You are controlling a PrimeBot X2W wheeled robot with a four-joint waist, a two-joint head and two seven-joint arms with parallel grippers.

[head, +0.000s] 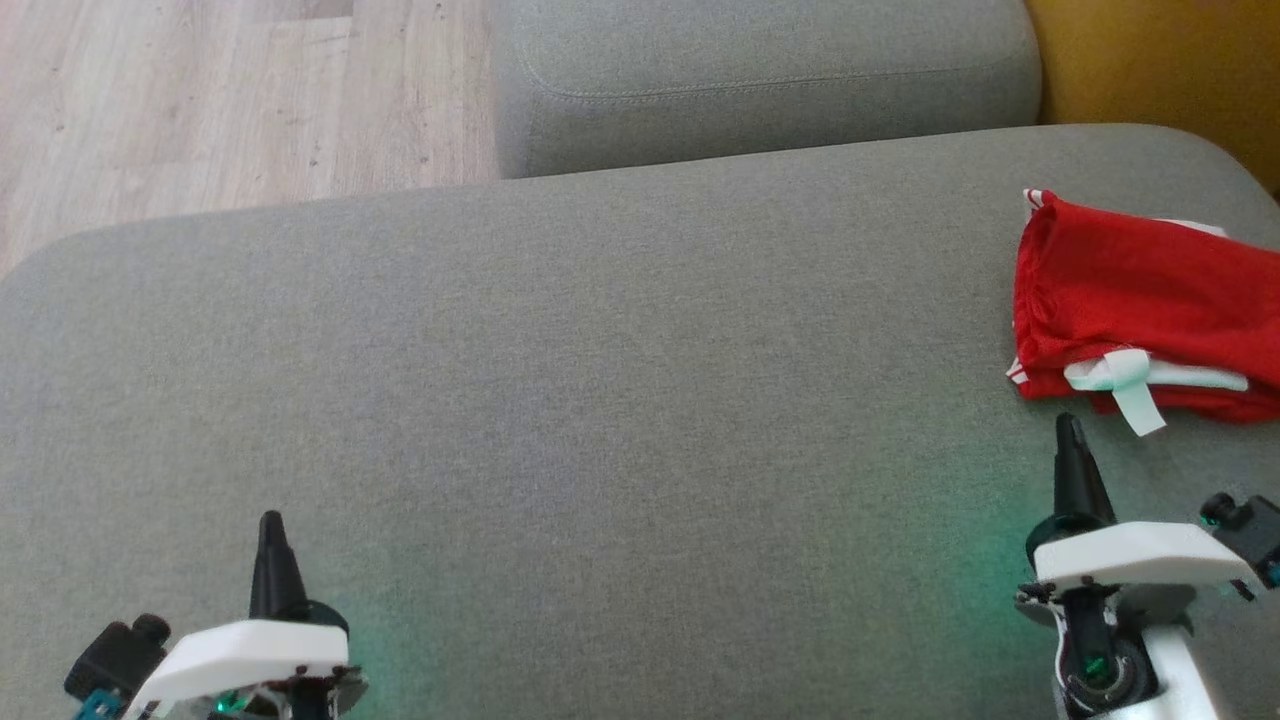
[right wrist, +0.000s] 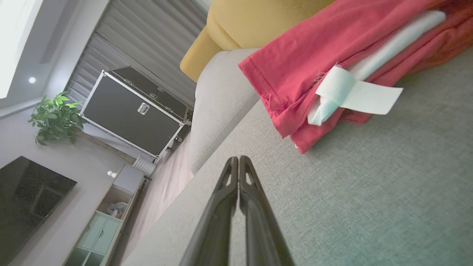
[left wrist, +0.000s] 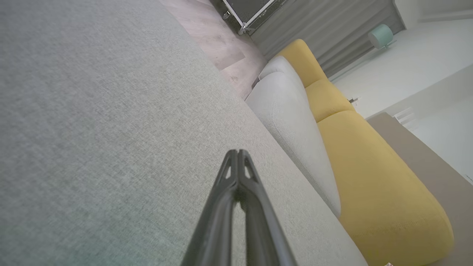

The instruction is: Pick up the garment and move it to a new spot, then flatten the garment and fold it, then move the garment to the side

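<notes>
Left pincer (head: 271, 525): fingers pressed together, holding nothing, low over the grey sofa seat (head: 600, 380), lower left. Right pincer (head: 1070, 428): fingers together, holding nothing, tip just short of the folded red garment (head: 1140, 280). Garment lies at the seat's right edge, its white tag (head: 1138, 400) sticking out.

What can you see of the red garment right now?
The red garment looks like thin, soft cloth, folded into a flat stack of several layers with stitched hems. A white band runs between the layers along the near edge, and a white tab sticks out there. It lies on the grey cushion at the robot's right, partly cut off in the head view. Only the cushion touches it; the shut right gripper is just short of it.
</notes>
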